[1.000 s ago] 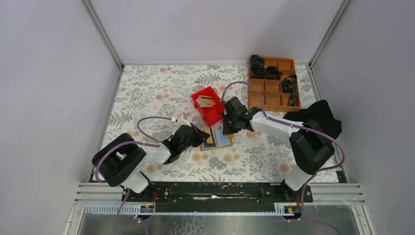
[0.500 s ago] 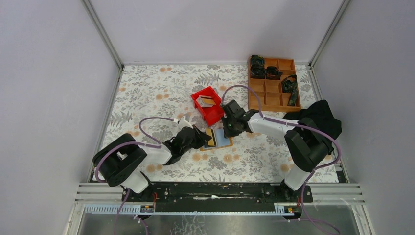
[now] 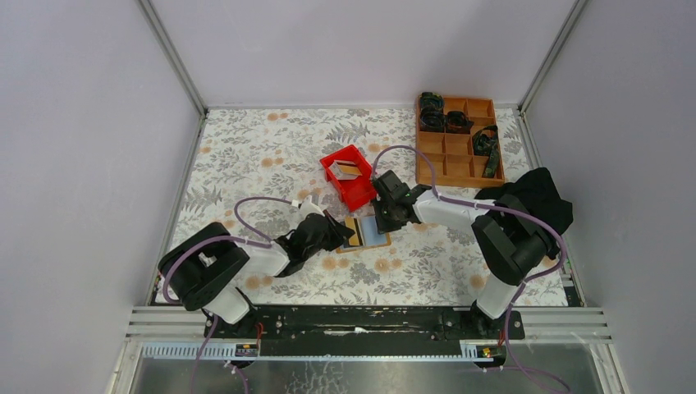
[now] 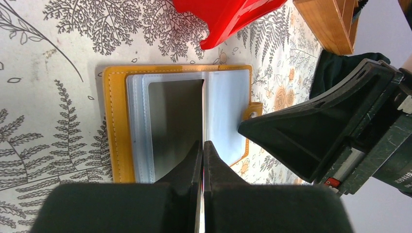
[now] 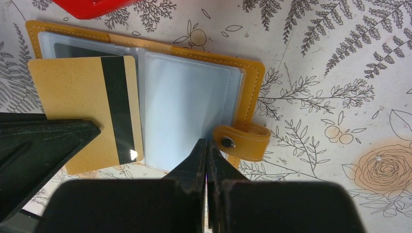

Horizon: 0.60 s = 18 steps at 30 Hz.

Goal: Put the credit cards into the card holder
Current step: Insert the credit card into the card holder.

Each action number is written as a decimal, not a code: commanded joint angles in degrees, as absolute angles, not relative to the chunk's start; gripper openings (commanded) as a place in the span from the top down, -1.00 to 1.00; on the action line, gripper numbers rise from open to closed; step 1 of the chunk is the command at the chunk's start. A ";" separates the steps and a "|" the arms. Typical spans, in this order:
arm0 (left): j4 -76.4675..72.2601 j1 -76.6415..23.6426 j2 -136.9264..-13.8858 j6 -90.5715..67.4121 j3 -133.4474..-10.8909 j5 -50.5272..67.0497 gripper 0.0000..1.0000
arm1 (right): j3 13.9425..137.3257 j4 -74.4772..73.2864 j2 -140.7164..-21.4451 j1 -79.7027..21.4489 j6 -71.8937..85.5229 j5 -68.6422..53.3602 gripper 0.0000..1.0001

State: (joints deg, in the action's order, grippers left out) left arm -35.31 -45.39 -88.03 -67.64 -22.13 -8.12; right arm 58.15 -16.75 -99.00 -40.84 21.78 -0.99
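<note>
We are seeing the left gripper (image 4: 202, 143) at the near-left side of the card holder (image 5: 248, 85), its fingers pinching a tan credit card (image 5: 73, 107) with a black stripe, which is overlapping the holder's left page. The holder is lying open on the table (image 3: 271, 156). The right gripper (image 5: 206, 141) is touching the right page beside the snap strap (image 5: 243, 143), its fingers together and holding nothing. A red bin (image 3: 349, 176) is sitting just beyond the holder.

card holder (image 4: 115, 121): open flat, clear sleeves up
credit card (image 4: 175, 126): tan, on one sleeve
left gripper (image 4: 202, 144): fingers together at card's edge
</note>
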 commanded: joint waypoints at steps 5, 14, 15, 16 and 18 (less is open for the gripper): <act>-38.63 -45.83 -90.17 -68.53 -22.36 -9.47 1.00 | 57.70 -16.03 -99.82 -41.36 22.53 2.10 1.00; -40.53 -45.82 -91.20 -69.32 -22.58 -8.44 1.00 | 58.12 -16.66 -100.26 -41.39 22.50 2.37 1.00; -40.86 -45.81 -91.24 -69.47 -22.52 -8.44 1.00 | 58.03 -16.62 -100.35 -41.40 22.55 2.30 1.00; -41.21 -45.79 -91.30 -69.65 -22.28 -8.55 1.00 | 58.04 -16.63 -100.41 -41.35 22.61 2.20 1.00; -41.96 -45.80 -91.27 -70.09 -22.02 -8.68 1.00 | 57.94 -16.63 -100.45 -41.39 22.57 2.19 1.00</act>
